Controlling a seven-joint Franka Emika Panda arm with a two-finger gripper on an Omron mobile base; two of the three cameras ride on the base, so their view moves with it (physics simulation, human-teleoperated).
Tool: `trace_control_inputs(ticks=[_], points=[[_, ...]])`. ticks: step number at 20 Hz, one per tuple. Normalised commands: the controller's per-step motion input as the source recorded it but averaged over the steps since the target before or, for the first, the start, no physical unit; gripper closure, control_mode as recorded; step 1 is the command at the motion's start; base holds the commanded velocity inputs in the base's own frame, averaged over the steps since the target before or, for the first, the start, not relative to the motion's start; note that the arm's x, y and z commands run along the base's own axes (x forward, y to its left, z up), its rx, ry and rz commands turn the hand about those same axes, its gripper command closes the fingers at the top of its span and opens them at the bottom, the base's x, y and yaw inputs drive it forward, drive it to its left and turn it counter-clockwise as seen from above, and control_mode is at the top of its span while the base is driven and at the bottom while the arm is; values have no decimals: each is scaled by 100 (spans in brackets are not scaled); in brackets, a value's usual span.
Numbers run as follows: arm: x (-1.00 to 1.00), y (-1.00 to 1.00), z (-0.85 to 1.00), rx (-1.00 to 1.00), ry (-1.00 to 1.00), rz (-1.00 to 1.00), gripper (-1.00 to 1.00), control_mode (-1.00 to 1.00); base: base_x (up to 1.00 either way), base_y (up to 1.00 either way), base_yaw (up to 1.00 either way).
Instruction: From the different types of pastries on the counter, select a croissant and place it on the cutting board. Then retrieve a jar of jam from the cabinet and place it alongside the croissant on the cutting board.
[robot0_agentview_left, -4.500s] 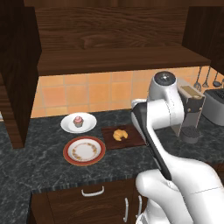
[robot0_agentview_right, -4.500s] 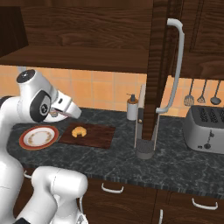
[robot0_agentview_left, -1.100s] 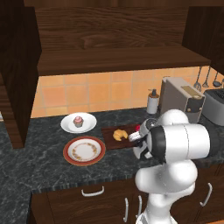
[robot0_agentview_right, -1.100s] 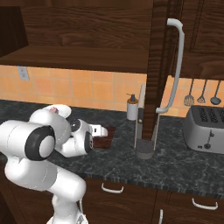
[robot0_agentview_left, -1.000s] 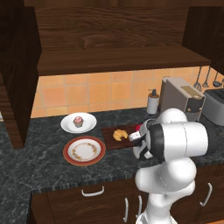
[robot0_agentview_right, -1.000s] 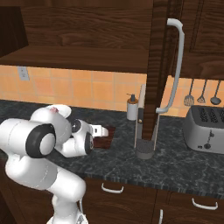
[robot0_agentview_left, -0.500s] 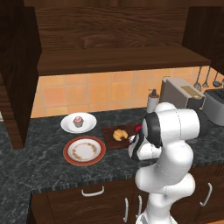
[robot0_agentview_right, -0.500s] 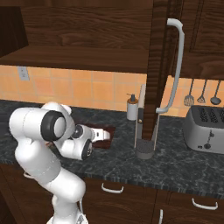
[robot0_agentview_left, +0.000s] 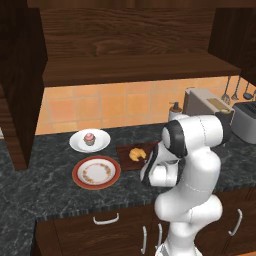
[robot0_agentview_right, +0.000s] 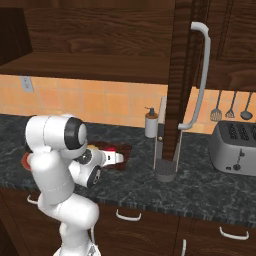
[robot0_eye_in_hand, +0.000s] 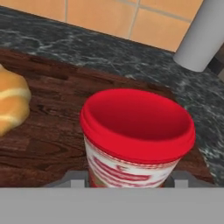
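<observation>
Jar of jam (robot0_eye_in_hand: 136, 139) stands upright on the cutting board (robot0_eye_in_hand: 52, 109), beside the croissant (robot0_eye_in_hand: 12, 105) and apart from it. Pincer (robot0_eye_in_hand: 129, 180) fingertips (robot0_eye_in_hand: 75, 180) flank the jar's lower body; whether they grip it or stand slightly open cannot be told. Cupcake (robot0_agentview_left: 89, 138) sits on a white plate (robot0_agentview_left: 102, 142) on the tabletop (robot0_agentview_left: 45, 180).

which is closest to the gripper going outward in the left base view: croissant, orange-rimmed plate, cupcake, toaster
1. croissant, on the cutting board just left of the gripper
2. orange-rimmed plate, further left on the counter
3. cupcake, on the white plate at the back left
4. toaster, far right by the wall
</observation>
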Motion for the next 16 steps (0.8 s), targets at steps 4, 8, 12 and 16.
trace_control_inputs(ticks=[4,8,12,16], points=[[-22,0,-83,0,-4,0,-100,-100,0,0,0],[-81,0,-42,0,-17,0,-100,-100,0,0,0],[-100,6,-14,0,-31,0,-100,-100,0,0,0],[-100,0,10,1,-31,0,-100,-100,0,0,0]])
